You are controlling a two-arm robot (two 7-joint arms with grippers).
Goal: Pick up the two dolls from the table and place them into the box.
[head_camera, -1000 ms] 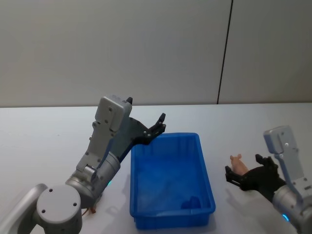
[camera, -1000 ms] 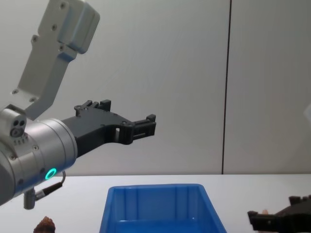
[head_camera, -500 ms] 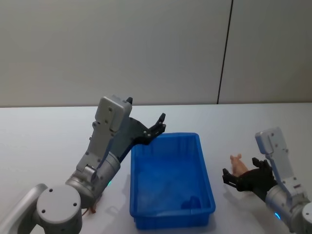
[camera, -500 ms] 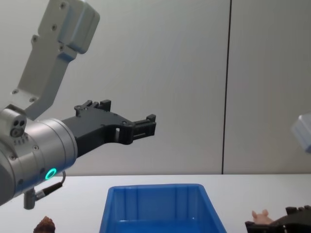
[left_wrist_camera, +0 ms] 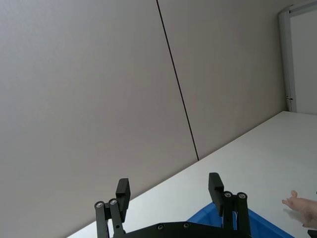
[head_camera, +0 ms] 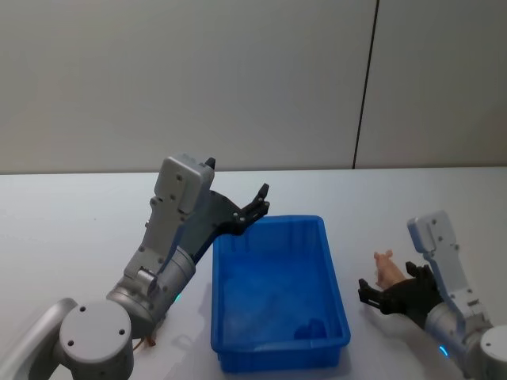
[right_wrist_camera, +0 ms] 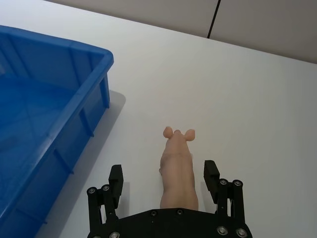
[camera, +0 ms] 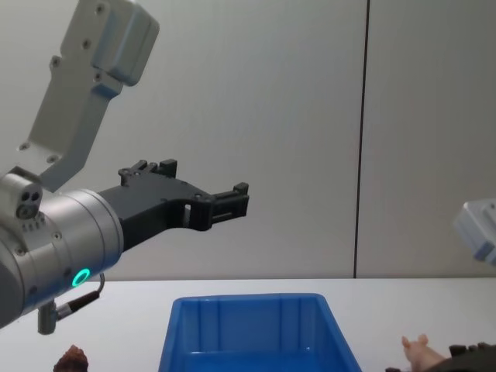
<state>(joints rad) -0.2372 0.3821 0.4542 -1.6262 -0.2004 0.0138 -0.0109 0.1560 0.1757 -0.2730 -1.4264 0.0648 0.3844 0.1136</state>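
The pale pink pig doll (right_wrist_camera: pixel 177 166) lies on the white table (right_wrist_camera: pixel 257 99) to the right of the blue box (right_wrist_camera: pixel 59 148), its snout pointing away from me. My right gripper (right_wrist_camera: pixel 164 171) is open and low over the table, a finger on each side of the pig's rear half, with gaps on both sides. In the head view the pig (head_camera: pixel 386 267) sits just beyond that gripper (head_camera: pixel 386 286). The dark reddish-brown doll (camera: pixel 71 358) rests on the table left of the box (camera: pixel 248 298). My left gripper (head_camera: pixel 262 199) hangs open and empty above the box's far-left corner.
The blue box (head_camera: pixel 269 224) stands in the middle of the table, lengthwise away from me. A plain grey wall with a dark vertical seam (head_camera: pixel 364 87) stands behind the table. Bare white tabletop stretches right of the pig.
My right gripper has sunk lower, so more of the pig shows ahead of it. The left arm has stayed still.
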